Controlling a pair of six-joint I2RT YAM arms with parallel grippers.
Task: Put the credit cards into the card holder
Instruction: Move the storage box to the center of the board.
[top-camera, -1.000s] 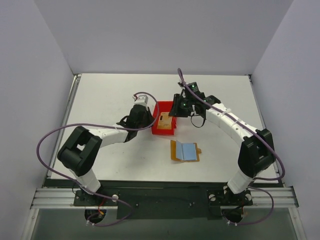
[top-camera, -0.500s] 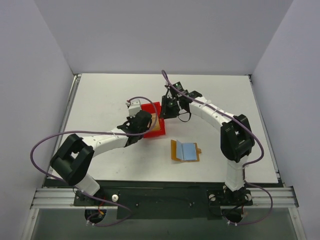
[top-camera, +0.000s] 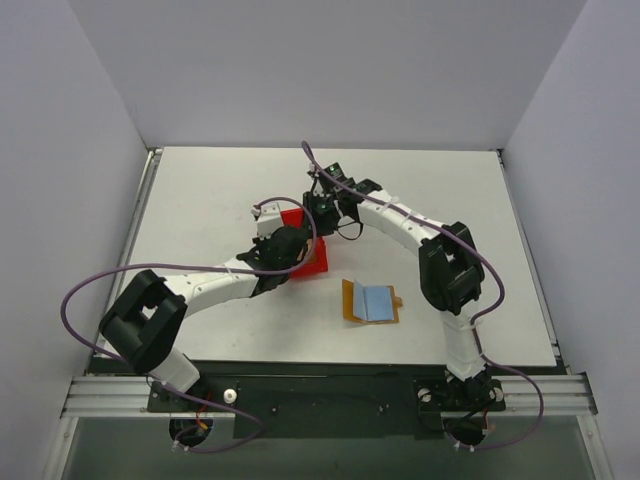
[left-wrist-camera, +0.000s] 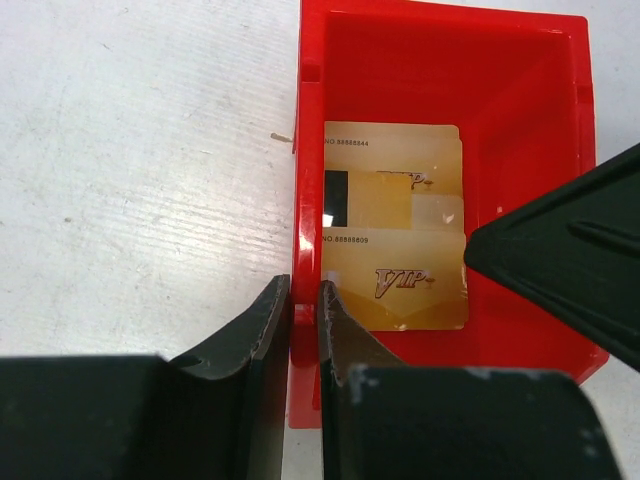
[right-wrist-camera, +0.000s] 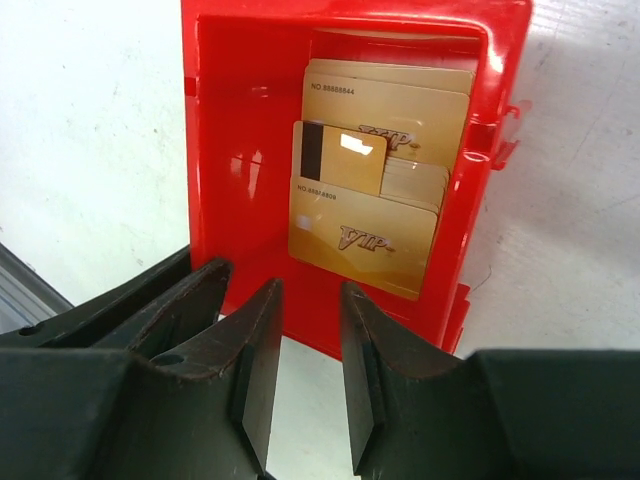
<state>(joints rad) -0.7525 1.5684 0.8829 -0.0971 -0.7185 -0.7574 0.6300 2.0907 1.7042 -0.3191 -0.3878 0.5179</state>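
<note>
The cards (right-wrist-camera: 365, 235) lay flat in a loose, overlapping pile on the floor of a red bin (left-wrist-camera: 440, 40). At least one lay stripe side up. None had reached the card holder (top-camera: 372, 302), which lay open, blue panel up, on the bench (top-camera: 200, 190), apart from the bin on the side nearer the arm bases and a little to the right.

The left tool (left-wrist-camera: 303, 290) was pinching the bin's side wall, one finger outside and one inside, so it looked to be steadying the bin rather than going for a card. The right tool (right-wrist-camera: 310, 290) hung over the bin's near wall with its fingers partly spread and nothing between them.

From the right tool the pile lay straight ahead and lower down, past that wall. The cards' long edges ran across its view, roughly along the line joining its two fingers. The gap between the fingers looked narrower than a card is long.

Both arms were at the bin, but only the right was free, so the pick was most likely its job. It would probably have to reach forward and down. Lying flat, the cards offered little edge to grip.
</note>
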